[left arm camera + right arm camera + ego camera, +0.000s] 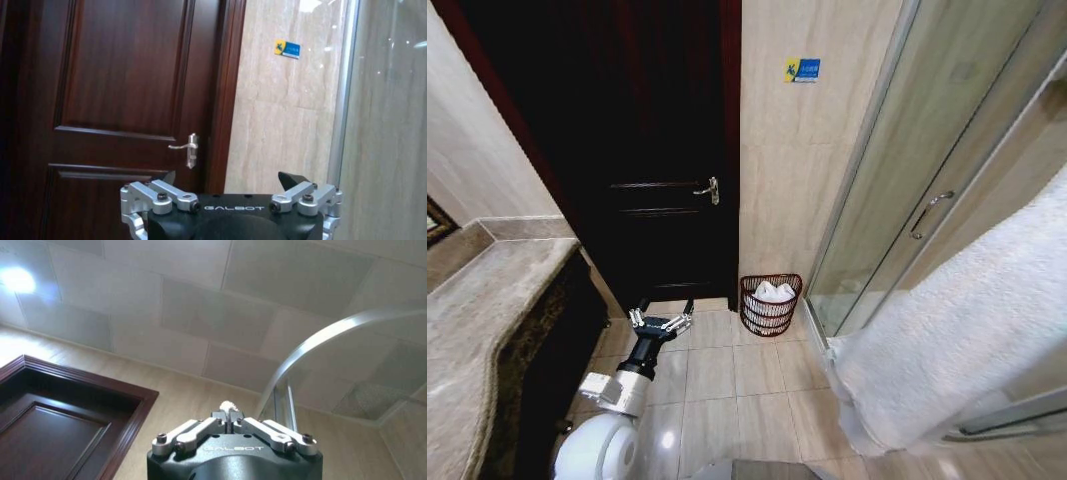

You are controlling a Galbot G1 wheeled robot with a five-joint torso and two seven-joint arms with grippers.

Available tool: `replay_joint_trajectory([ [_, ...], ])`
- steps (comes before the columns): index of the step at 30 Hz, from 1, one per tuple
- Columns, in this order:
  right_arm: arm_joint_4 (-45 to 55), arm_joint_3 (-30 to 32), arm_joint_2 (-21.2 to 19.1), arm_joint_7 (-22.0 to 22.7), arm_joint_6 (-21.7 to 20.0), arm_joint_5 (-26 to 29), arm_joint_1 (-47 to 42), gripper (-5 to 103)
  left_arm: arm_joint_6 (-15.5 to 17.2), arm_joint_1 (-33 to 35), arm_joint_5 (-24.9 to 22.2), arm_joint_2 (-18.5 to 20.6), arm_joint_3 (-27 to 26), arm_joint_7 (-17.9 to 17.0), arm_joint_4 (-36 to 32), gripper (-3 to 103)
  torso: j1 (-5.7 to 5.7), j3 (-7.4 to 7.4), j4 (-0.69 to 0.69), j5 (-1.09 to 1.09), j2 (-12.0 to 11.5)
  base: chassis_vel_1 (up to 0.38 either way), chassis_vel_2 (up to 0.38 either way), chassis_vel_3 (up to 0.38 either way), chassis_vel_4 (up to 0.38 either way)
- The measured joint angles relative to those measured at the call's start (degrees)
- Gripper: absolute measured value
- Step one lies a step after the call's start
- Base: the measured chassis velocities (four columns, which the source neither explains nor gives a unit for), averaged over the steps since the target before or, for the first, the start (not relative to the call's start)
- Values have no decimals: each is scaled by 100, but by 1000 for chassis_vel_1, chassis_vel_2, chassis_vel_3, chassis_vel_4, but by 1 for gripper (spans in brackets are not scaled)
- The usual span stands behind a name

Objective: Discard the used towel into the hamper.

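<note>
Right gripper (230, 426) pinched on white towel (967, 310) edge, left gripper (662, 318) spread wide — empty, hamper (770, 305) across open floor (727, 390).

hamper (770, 305) on floor, between door (642, 150) and shower (907, 200) | towel (957, 330) at right

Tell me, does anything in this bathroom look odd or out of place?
Nothing looks spilled or broken. One oddity: a big white towel hangs high in the air beside the shower door, pinched in the right gripper. The hamper stands upright, already holding white towels.
</note>
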Motion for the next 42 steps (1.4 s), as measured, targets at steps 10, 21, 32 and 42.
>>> replay_joint_trajectory([
  [10,0,-22,20,-25,0,-74,1,2,0,0,0,1,0,0,0,100,-1,0,2,-4,0,88,91,-84,-92],
  [21,3,-97,17,1,46,-31,17,2,0,0,0,3,-4,-1,0,100,0,-1,2,-13,0,237,221,-206,-217],
  [32,-1,-170,29,-13,67,-23,58,2,0,0,0,0,0,0,0,100,-2,-1,2,-1,0,41,12,-3,-27],
  [42,0,-191,20,-17,76,-25,52,2,0,0,0,1,0,0,0,100,0,0,1,-5,0,0,-6,11,17],
])
